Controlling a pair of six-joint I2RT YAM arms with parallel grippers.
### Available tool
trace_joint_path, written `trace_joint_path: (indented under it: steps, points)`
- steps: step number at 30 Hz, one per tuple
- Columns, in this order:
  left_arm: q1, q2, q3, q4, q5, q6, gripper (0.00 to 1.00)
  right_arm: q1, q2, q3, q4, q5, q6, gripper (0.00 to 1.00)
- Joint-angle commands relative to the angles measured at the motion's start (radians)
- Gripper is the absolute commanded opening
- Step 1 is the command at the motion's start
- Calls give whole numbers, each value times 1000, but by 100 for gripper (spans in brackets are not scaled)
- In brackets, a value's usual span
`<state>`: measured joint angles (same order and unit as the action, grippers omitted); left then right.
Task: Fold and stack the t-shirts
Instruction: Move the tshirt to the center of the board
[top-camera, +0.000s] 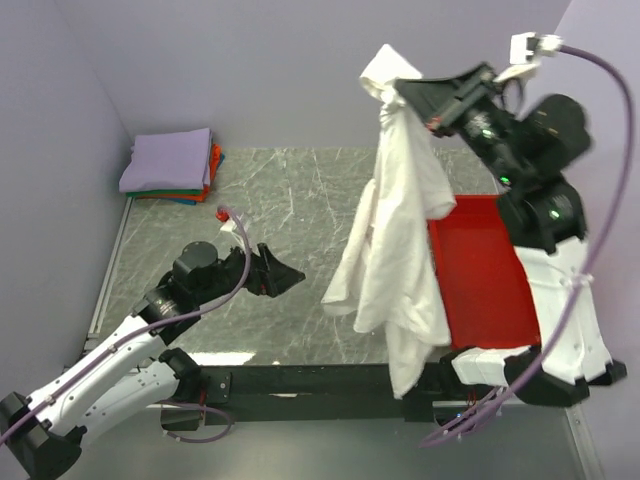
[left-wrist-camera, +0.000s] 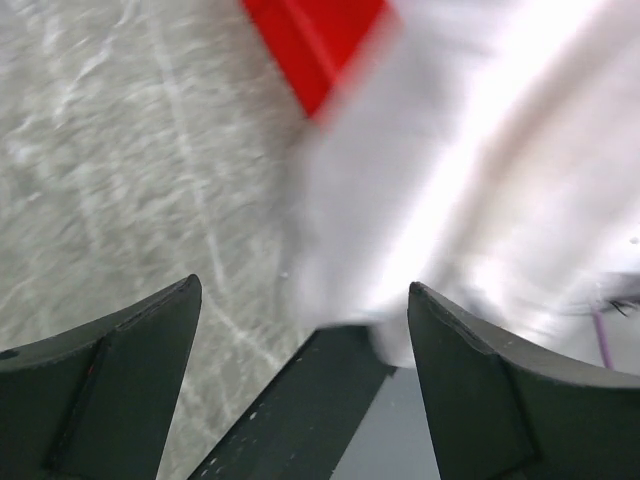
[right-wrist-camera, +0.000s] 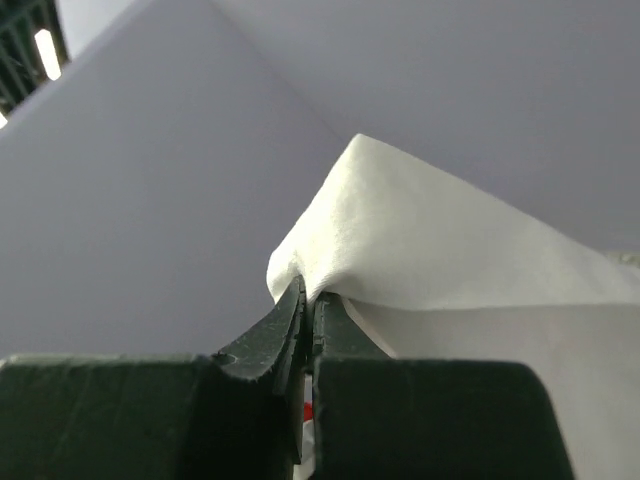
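Now my right hand (top-camera: 393, 93) is up high, pinching the white t-shirt (top-camera: 400, 220).
My right arm is raised, the hand clamped shut on a bunched edge of cloth. The shirt hangs straight down beneath it, beside the red tray (top-camera: 480, 275). My left hand (top-camera: 290, 277) sits low over the worktop (top-camera: 290, 195), fingers spread wide on nothing, aimed at the hanging cloth just ahead. The folded t-shirts (top-camera: 168, 165) lie well beyond it.
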<state>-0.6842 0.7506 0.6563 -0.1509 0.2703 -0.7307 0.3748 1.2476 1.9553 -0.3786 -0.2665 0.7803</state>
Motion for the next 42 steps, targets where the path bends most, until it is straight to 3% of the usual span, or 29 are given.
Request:
trace_joint_path:
  steps: [1, 9, 15, 23, 27, 35, 42]
  points:
    - [-3, -46, -21, 177, 127, -3, 89, 67, 36, 5, 38, 127, -70, 0]
    - [-3, 21, -30, 335, 61, 57, 87, 171, 131, 74, 14, 205, -108, 0]
    - [-2, 119, -9, 338, -250, 76, 80, 191, 168, 117, -6, 214, -110, 0]
    - [-3, 130, -9, 379, -396, 158, 80, 194, 200, 211, -82, 211, -130, 0]
    - [-3, 160, -21, 442, -317, 209, 80, 194, 199, 211, -91, 207, -130, 0]
    - [-6, 253, -73, 642, 10, 198, 77, 194, 171, 159, -79, 220, -133, 0]
    - [-6, 279, -115, 758, 76, 191, 79, 194, 171, 151, -78, 216, -133, 0]
